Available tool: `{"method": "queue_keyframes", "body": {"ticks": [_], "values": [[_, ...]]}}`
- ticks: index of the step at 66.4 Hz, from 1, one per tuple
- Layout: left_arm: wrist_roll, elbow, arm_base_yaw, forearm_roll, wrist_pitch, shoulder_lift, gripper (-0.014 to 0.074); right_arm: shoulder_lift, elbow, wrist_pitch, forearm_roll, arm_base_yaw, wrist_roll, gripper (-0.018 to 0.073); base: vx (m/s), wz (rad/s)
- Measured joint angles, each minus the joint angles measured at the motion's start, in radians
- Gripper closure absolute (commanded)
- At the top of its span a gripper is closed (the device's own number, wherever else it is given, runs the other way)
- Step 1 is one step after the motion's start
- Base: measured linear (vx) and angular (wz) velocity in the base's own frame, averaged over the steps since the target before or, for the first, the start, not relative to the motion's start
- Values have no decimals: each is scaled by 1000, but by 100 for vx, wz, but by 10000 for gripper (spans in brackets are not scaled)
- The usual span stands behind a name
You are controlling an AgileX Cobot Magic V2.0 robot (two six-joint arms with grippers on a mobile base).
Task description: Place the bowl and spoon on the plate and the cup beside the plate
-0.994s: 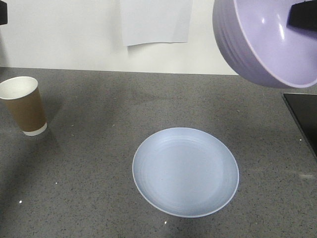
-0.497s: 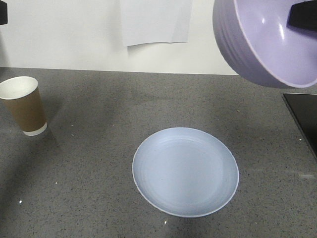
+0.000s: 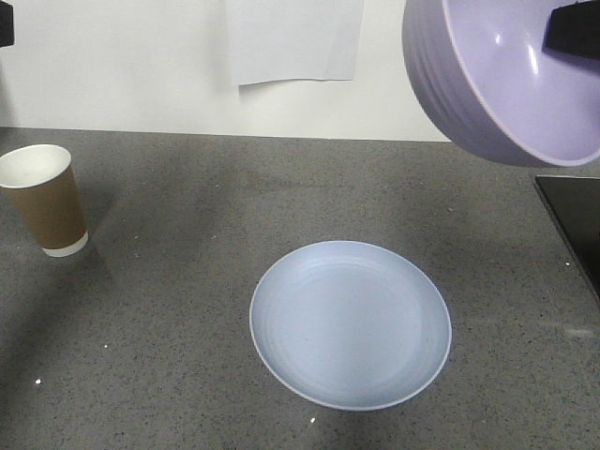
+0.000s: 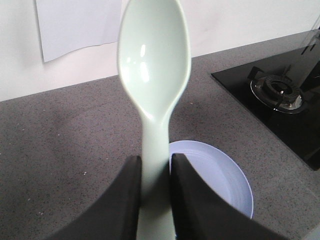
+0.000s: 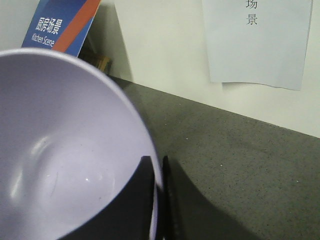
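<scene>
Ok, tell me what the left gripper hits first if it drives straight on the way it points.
Likely the plate, or the grey countertop just past its far rim; the left gripper, shut on the spoon, aims down over it. Depth is unclear from one wrist view.

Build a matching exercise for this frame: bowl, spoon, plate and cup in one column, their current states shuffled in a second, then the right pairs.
1. bowl
2. spoon
3. plate
4. cup

A. standing upright on the countertop, near the left edge of the front view
B. clamped by its handle in the left gripper
C. lying empty on the countertop
D. pinched at its rim by the right gripper, tilted, off the countertop

Pairs: 1-D, 2-B, 3-C, 4-A
</scene>
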Motion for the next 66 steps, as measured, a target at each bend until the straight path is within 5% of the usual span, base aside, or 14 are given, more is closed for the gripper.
{"method": "queue_keyframes", "body": {"ticks": [66], "values": [[0, 0, 0, 0, 0, 0, 603, 0, 0, 0, 0, 0, 0, 565, 0, -1]]}}
